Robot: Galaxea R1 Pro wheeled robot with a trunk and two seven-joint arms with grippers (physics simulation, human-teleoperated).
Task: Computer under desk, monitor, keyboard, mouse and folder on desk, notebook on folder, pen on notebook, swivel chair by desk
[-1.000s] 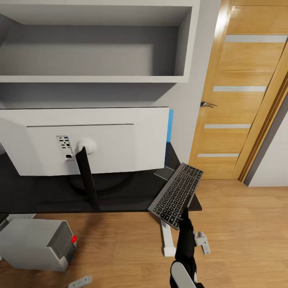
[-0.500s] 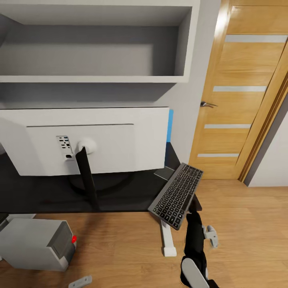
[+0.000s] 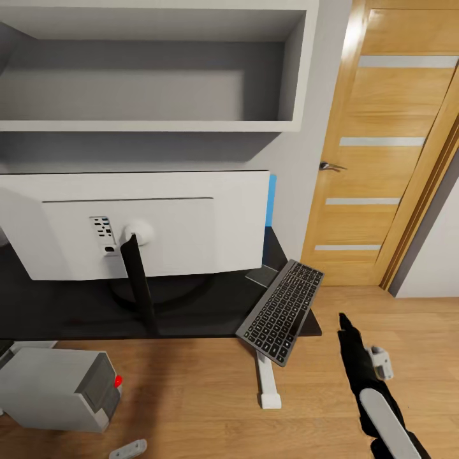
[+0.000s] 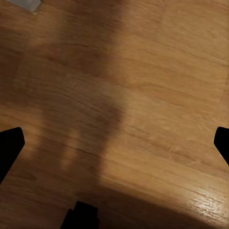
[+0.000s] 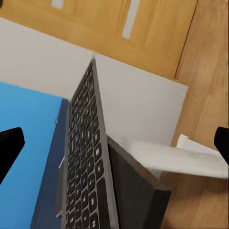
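From the head view we see the monitor (image 3: 137, 223) standing on the desk (image 3: 210, 306) with its white back toward us. The keyboard (image 3: 280, 311) lies slanted at the desk's right end, its near corner jutting past the edge. A strip of the blue panel (image 3: 272, 199) shows behind the monitor's right edge. The computer (image 3: 60, 387) sits on the wood floor (image 3: 395, 319) below the desk's front edge. Our right gripper (image 3: 345, 320) hovers over the floor, just right of the keyboard, fingers spread and empty. Our left gripper (image 4: 114, 143) faces bare floor, fingers wide apart. A wooden door (image 3: 389, 140) stands at right
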